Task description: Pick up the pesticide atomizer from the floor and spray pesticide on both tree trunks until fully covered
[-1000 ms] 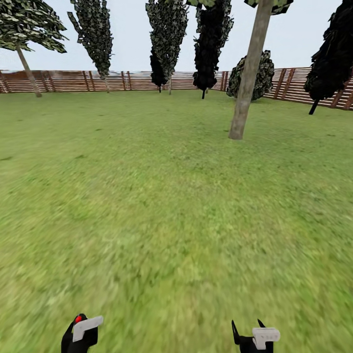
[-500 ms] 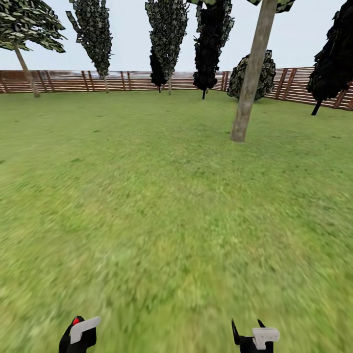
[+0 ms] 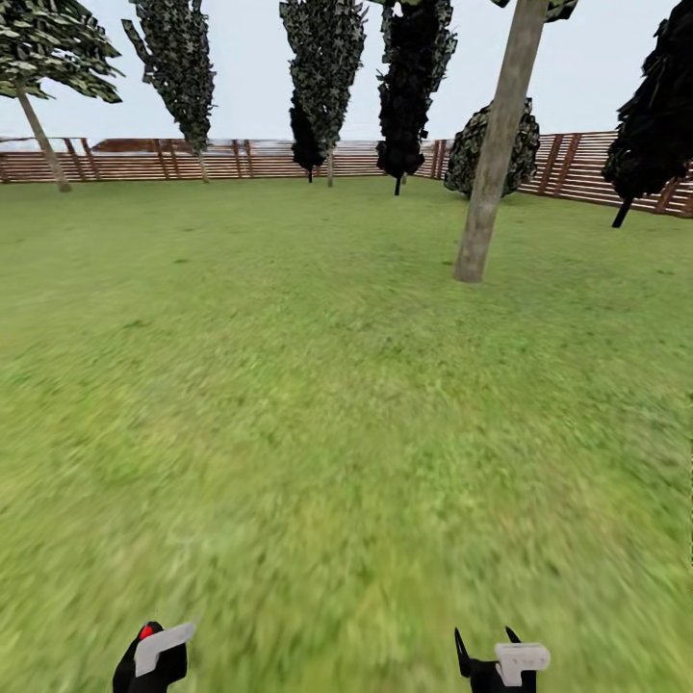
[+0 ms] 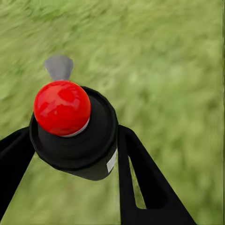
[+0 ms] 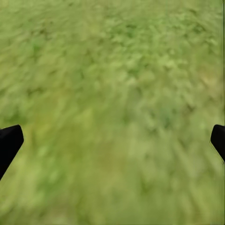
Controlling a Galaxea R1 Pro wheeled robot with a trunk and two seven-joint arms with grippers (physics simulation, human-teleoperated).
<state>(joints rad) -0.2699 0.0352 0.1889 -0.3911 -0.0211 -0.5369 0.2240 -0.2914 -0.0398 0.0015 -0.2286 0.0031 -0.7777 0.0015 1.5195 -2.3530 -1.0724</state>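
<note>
My left gripper point(image 3: 152, 662) is shut on the pesticide atomizer point(image 4: 70, 126), a black can with a red round cap and a grey nozzle. Its black fingers point(image 4: 140, 178) press the can from both sides above the grass. My right gripper point(image 3: 496, 662) is open, and its fingertips point(image 5: 9, 143) stand far apart over bare lawn. A thick, smooth, slightly leaning grey-tan tree trunk point(image 3: 493, 154) rises ahead to the right, several body lengths away. A second tree with a leaning grey-brown trunk point(image 3: 40, 140) stands far off at the left by the fence.
Green lawn point(image 3: 318, 404) stretches ahead to a brown slatted fence point(image 3: 241, 159). Dark narrow cypress-like trees point(image 3: 412, 87) line the fence, a rounded bush point(image 3: 525, 144) stands behind the near trunk, and another dark tree point(image 3: 659, 106) is at the right.
The whole picture has shifted a little: the camera has moved forward, so the near trunk sits slightly lower and the far left tree further left. Both grippers keep their pose.
</note>
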